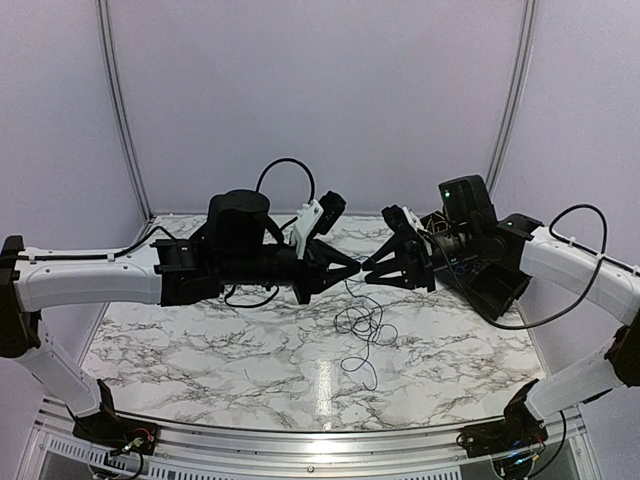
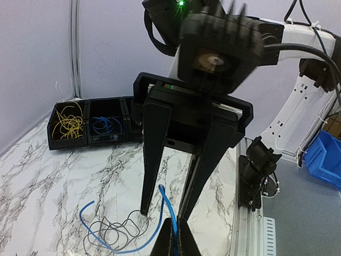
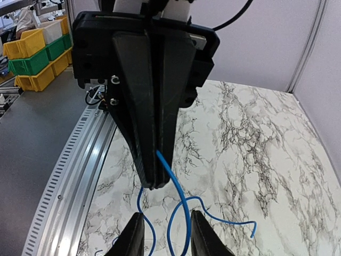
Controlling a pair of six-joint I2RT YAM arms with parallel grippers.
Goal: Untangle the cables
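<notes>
overhead; facing wrist close-ups sharing cables (image 1: 363,322)

Light: bright, even, overhead | Glare: white streak on marble table (image 1: 322,385), near edge | Shadows: faint, soft | Blur: slight smear at top of left wrist view | Edges: frame posts (image 1: 121,110) bowed

No text, label, brand, number or sign is readable anywhere.

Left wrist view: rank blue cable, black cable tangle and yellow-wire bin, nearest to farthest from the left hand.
1. Blue cable: pinched in the left hand, bottom centre.
2. Black cable tangle: lying lower left.
3. Yellow-wire bin: far back, upper left.
</notes>
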